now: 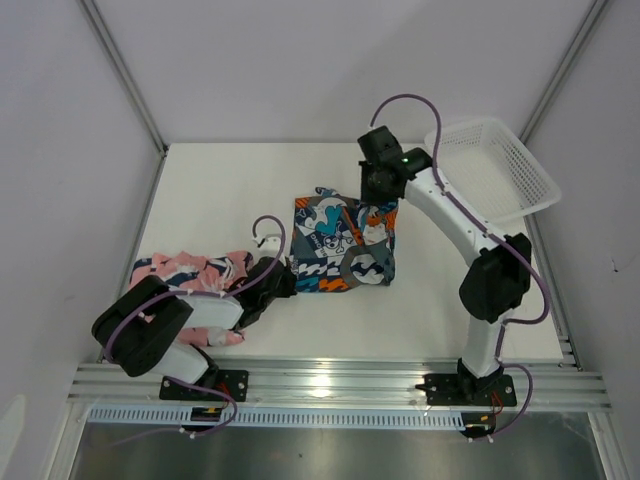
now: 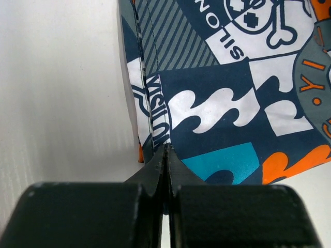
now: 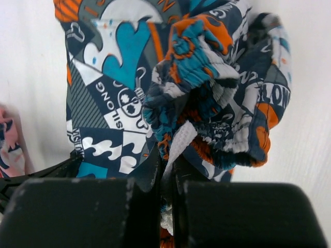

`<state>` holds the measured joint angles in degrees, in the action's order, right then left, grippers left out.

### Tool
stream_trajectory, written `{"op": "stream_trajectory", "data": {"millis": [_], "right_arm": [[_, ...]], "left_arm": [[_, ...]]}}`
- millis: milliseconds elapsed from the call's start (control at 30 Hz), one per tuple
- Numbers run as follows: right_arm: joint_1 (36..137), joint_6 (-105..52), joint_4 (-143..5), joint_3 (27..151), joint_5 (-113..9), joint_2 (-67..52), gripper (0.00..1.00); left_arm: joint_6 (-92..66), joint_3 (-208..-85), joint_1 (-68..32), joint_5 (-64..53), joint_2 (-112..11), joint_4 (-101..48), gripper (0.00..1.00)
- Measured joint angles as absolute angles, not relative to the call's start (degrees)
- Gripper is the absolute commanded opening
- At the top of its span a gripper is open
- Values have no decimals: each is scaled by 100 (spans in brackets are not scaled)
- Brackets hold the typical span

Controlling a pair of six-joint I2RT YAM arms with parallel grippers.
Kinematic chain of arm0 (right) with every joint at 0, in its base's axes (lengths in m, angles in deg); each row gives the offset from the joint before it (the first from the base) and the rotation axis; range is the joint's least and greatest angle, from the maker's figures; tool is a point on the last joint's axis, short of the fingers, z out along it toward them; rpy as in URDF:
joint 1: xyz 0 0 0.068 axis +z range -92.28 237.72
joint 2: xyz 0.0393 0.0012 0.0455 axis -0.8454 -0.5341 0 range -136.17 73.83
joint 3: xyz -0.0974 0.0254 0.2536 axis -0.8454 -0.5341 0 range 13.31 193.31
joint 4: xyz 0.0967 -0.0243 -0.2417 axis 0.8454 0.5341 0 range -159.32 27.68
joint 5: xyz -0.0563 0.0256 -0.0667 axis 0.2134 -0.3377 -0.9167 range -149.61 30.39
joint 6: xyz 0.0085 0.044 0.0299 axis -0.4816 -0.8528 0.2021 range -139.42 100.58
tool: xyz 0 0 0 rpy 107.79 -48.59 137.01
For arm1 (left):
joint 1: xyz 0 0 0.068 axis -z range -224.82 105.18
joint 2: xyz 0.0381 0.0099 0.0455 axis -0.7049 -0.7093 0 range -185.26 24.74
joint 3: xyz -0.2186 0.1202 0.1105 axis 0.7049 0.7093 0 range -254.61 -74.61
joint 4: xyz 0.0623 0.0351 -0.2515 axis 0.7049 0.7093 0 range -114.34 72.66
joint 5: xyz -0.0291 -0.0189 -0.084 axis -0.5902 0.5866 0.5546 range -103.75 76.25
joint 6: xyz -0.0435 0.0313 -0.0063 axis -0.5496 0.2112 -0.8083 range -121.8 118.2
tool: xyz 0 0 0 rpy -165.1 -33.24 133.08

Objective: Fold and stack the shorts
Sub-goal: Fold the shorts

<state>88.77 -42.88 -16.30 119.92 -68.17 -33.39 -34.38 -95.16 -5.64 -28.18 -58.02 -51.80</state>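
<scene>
The patterned shorts (image 1: 345, 245) in blue, teal, orange and white lie mostly flat at the table's middle. My left gripper (image 1: 287, 280) is shut on their near-left hem corner; in the left wrist view the closed tips (image 2: 166, 149) pinch that hem edge (image 2: 155, 124). My right gripper (image 1: 383, 205) is shut on the bunched elastic waistband (image 3: 207, 103) at the far-right corner, with white mesh lining between its fingers (image 3: 168, 160). The pink shorts (image 1: 190, 268) lie crumpled at the left, partly under my left arm, and show at the left edge of the right wrist view (image 3: 8, 150).
A white mesh basket (image 1: 495, 170) sits tilted at the far right corner, close behind my right arm. Grey walls enclose the white table (image 1: 230, 190) on the left, far and right sides. A metal rail runs along the near edge.
</scene>
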Motion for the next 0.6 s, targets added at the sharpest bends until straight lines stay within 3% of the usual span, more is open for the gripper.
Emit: {"op": "stream_trajectory", "data": {"millis": [600], "right_arm": [[10074,-4478,-2314,12514,-6664,-4513,1]], "left_arm": [[-3549,-9132,-564,-2805,-5870,-5978,0]]}}
